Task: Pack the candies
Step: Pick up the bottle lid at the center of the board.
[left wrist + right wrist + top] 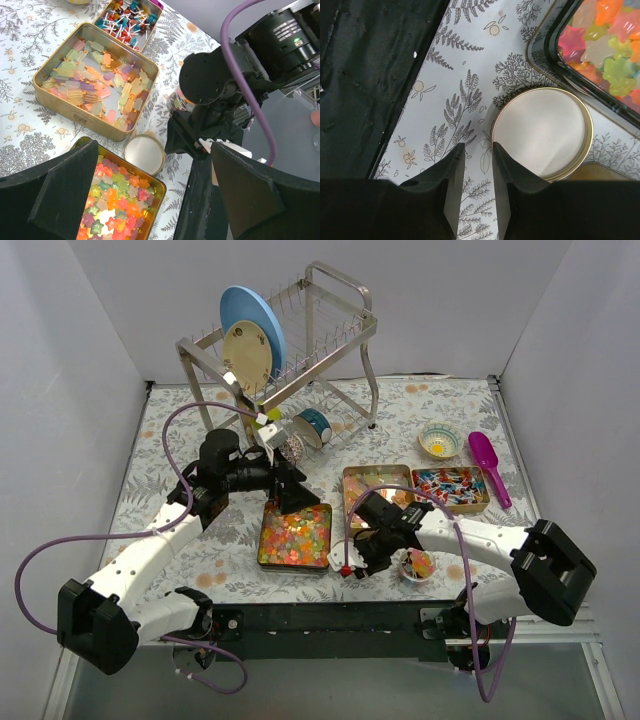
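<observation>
The left claw [155, 147] hangs spread wide over the square tin [295, 537] at lower centre of the overhead view. The star gummies [112, 200] fill that tin directly under its fingers, so they lie straight down from it but the right arm looks the nearer one to them. Just right of the tin's lower right corner a round gold lid [542, 130] lies flat on the bench [180, 440]. The right claw [474, 147] is low beside it, its fingers drawn close with a slim bare gap and pinching nothing; one fingertip sits at the lid's left rim. Right again, a small round cup [418, 565] holds a few sweets, close under the right arm. Above it, at right of centre, sit the tin of pastel gummies [95, 80] and the tin of wrapped pieces [450, 487], side by side.
</observation>
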`<state>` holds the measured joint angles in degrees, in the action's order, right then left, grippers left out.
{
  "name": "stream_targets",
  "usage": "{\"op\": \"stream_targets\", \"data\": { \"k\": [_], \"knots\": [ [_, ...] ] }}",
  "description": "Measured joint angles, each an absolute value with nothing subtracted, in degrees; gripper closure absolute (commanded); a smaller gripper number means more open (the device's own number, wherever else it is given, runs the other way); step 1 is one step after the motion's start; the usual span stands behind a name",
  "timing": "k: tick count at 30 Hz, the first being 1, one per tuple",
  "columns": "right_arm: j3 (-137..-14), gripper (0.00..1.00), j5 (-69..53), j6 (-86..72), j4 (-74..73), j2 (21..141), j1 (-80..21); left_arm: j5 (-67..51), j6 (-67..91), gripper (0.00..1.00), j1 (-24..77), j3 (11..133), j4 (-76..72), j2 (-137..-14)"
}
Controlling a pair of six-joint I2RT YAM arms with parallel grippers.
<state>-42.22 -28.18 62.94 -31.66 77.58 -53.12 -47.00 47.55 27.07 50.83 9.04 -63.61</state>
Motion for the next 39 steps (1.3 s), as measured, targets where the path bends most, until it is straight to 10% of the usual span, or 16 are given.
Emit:
{"op": "stream_targets", "data": {
  "k": [11,17,39],
  "knots": [
    [-41.3,0.66,-26.1,64.5,-27.6,82.2,-53.2,-47.2,48.7,0.05,26.0,50.8,8.1,-63.5],
    [-41.3,0.99,-25.6,64.8,-26.9,82.2,-53.3,-47.5,49.4,0.05,25.9,50.1,7.0,-63.5],
    [-64.4,0.99,-14.2,42.8,-45.5,50.9,-50.1,-42.2,77.6,0.02,30.7,66.3,-11.4,-80.3]
  ]
}}
